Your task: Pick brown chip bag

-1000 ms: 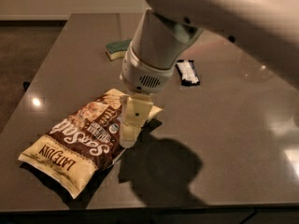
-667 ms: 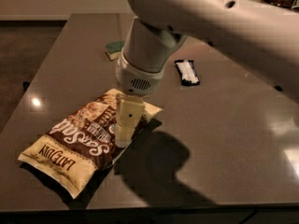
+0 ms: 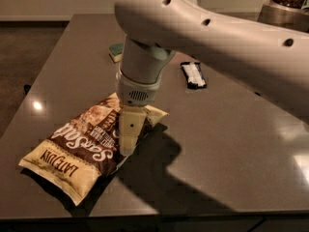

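Observation:
The brown chip bag (image 3: 82, 146) lies flat on the dark table (image 3: 231, 153) at the front left, dark brown in the middle with cream-yellow ends and "LATE JULY" text. My gripper (image 3: 126, 146) points straight down over the bag's right half, its cream fingers right at the bag's surface. The white arm reaches in from the upper right and hides part of the bag's right half.
A small black-and-white packet (image 3: 193, 75) lies right of the arm at mid table. A green sponge (image 3: 115, 52) sits behind the arm, partly hidden. A metal container (image 3: 285, 6) stands at the back right. The table's front edge runs just below the bag.
The arm has shifted left and down, bringing the gripper lower over the bag's right half. The bag has not moved.

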You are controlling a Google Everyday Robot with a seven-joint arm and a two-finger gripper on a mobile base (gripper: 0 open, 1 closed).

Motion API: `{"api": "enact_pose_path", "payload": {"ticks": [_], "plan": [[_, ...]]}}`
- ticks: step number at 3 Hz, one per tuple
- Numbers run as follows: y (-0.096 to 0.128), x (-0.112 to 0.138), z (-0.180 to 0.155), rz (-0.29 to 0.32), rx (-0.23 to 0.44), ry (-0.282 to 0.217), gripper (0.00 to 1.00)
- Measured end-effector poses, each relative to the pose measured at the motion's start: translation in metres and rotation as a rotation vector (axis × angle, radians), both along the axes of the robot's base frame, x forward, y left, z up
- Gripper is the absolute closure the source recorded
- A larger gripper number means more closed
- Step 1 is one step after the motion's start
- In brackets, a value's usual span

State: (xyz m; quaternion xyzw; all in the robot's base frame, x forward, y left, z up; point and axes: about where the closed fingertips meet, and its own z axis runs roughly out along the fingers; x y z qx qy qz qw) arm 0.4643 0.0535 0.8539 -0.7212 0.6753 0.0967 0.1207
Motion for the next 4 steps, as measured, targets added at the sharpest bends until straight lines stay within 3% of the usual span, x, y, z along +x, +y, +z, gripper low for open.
{"api": "enact_pose_path", "payload": {"ticks": [1, 2, 4], "plan": [[-0.002, 0.003, -0.004, 0.016, -0.018, 0.053, 0.23], [-0.005, 0.006, 0.006, 0.012, 0.01, 0.08, 0.45], [-0.017, 0.014, 0.06, 0.001, 0.209, 0.129, 0.92]]}}
